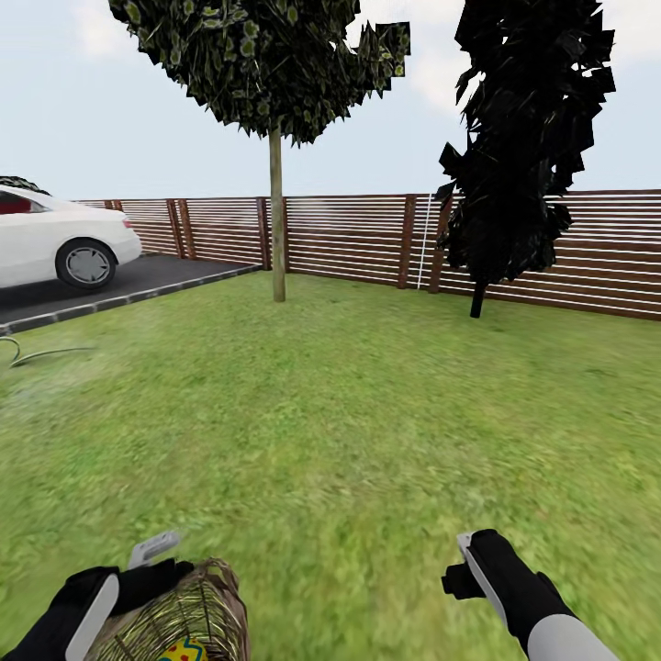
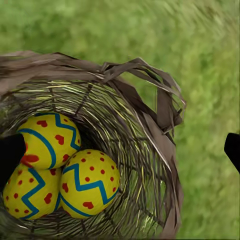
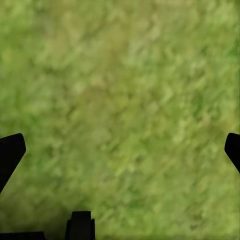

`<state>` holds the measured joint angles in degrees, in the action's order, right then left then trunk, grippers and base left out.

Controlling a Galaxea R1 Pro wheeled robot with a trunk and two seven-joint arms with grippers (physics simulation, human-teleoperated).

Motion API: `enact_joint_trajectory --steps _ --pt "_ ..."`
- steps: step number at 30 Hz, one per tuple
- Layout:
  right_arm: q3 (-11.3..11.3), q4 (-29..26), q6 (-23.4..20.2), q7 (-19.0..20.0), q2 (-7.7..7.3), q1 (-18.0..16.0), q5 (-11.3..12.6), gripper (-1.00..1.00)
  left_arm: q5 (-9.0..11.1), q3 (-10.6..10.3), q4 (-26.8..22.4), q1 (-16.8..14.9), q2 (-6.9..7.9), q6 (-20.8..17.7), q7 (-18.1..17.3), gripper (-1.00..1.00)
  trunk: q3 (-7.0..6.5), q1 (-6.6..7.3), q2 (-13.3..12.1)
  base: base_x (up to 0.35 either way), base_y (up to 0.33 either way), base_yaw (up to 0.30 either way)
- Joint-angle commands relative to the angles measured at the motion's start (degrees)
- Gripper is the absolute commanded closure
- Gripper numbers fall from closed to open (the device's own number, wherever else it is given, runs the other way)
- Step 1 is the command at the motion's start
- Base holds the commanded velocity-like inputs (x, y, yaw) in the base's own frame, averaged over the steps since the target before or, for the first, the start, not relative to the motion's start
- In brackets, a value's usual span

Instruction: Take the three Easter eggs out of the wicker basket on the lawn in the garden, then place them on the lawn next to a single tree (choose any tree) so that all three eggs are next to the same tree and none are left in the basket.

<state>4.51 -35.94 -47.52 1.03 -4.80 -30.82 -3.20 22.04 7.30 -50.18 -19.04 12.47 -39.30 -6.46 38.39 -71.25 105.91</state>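
Wicker basket (image 2: pixel 100 150), three Easter eggs (image 2: pixel 90 182) inside, held by left fingers (image 1: pixel 151 551); tree (image 1: pixel 276 220), upper centre; right fingers (image 3: pixel 12 152) wide, empty.

— How many eggs does the left wrist view show?
— Three Easter eggs (image 2: pixel 50 141) (image 2: pixel 90 183) (image 2: pixel 31 194), all inside one wicker basket (image 2: pixel 150 125).
— And further off?
— Two trees: one green-crowned tree (image 1: pixel 276 220), one black-leaved tree (image 1: pixel 514 156). One white car (image 1: pixel 55 240). One slatted fence (image 1: pixel 358 237).
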Motion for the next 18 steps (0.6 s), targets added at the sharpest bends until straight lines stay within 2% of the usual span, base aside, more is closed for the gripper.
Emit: enact_joint_trajectory --steps 1,2,3,6,11,18 --pt "0.3 -0.06 -0.3 0.11 -0.05 -0.03 -0.32 -1.0 -1.98 0.21 0.03 -0.03 0.09 -0.38 -0.32 -1.0 0.06 0.01 0.03 0.0 0.0 0.0" --pt "0.31 -0.08 -0.33 0.11 0.04 -0.03 -0.3 -1.0 -4.69 0.36 0.13 -0.03 0.18 -0.55 -0.31 -1.0 0.06 0.01 0.03 0.0 0.0 0.0" --pt "0.33 -0.07 -0.35 0.11 0.08 -0.03 -0.31 -1.0 -5.84 0.42 0.29 -0.03 0.21 -0.63 -0.31 -1.0 0.06 0.01 0.03 0.0 0.0 0.0" --pt "0.35 -0.09 -0.38 0.11 0.13 -0.03 -0.31 -1.0 -7.35 0.55 2.3 -0.03 0.32 -0.5 -0.26 -1.0 0.06 0.01 0.03 0.0 0.0 0.0" --pt "0.27 -0.15 -0.38 0.11 -0.05 -0.03 -0.28 -1.0 -7.84 0.63 5.37 -0.03 2.32 -0.22 -0.36 -1.0 0.06 0.01 0.03 0.0 0.0 0.0" --pt "0.23 -0.35 -0.47 0.11 -0.28 -0.03 -0.23 -1.0 -7.85 0.83 7.74 -0.03 3.48 -0.08 -0.45 -1.0 0.06 0.01 0.03 0.0 0.0 0.0"
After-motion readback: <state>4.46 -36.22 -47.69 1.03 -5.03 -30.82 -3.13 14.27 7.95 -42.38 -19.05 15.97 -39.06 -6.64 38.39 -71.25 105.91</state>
